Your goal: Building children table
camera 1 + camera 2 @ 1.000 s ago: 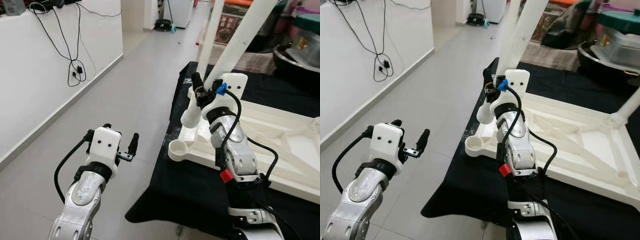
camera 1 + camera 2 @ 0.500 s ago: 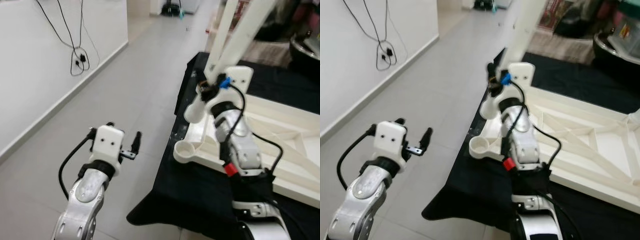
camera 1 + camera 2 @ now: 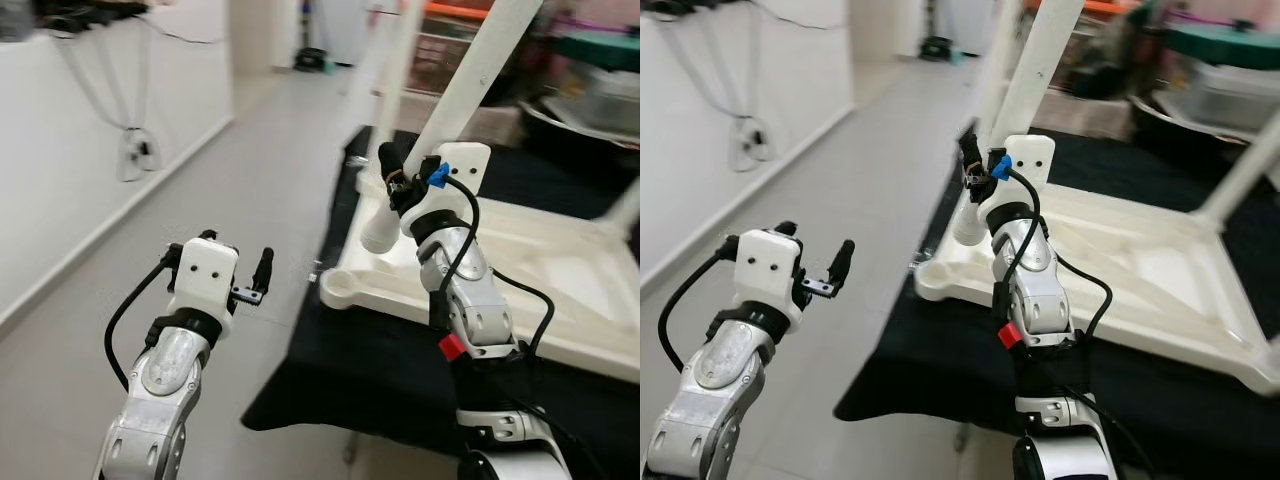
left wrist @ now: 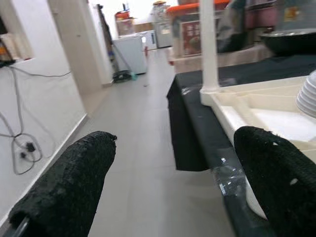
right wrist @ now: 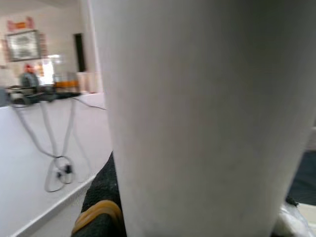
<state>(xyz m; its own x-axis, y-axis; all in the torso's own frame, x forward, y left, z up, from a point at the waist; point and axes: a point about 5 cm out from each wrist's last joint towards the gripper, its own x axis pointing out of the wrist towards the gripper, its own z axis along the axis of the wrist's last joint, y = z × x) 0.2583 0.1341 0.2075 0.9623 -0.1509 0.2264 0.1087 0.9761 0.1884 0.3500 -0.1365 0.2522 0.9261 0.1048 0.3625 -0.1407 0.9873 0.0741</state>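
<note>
- Head views: the white children's table top [image 3: 560,270] lies upside down on a black-draped surface [image 3: 370,375], centre to right of frame, presumably so the legs can be fitted from above. Its near-left corner socket [image 3: 338,287] sits empty, just at the cloth's edge.
- The right tool [image 3: 400,172], centre frame, is pinched on a white table leg [image 3: 470,90] that slants up toward the top right; the leg's lower end [image 3: 377,232] hangs over the frame near that socket, seemingly not seated yet.
- The left tool [image 3: 240,272], lower left, hovers over the bare floor [image 3: 250,180] with fingers spread, holding nothing; open room lies to its left up to the wall [image 3: 60,200].
- Left wrist view: both black fingers [image 4: 69,187] stand wide apart; between them the grey floor, and at right the cloth edge and table frame, with one fitted leg [image 4: 207,44] upright.
- Right wrist view: the leg [image 5: 197,118] is pressed close against the camera; finger tips can't be made out here.
</note>
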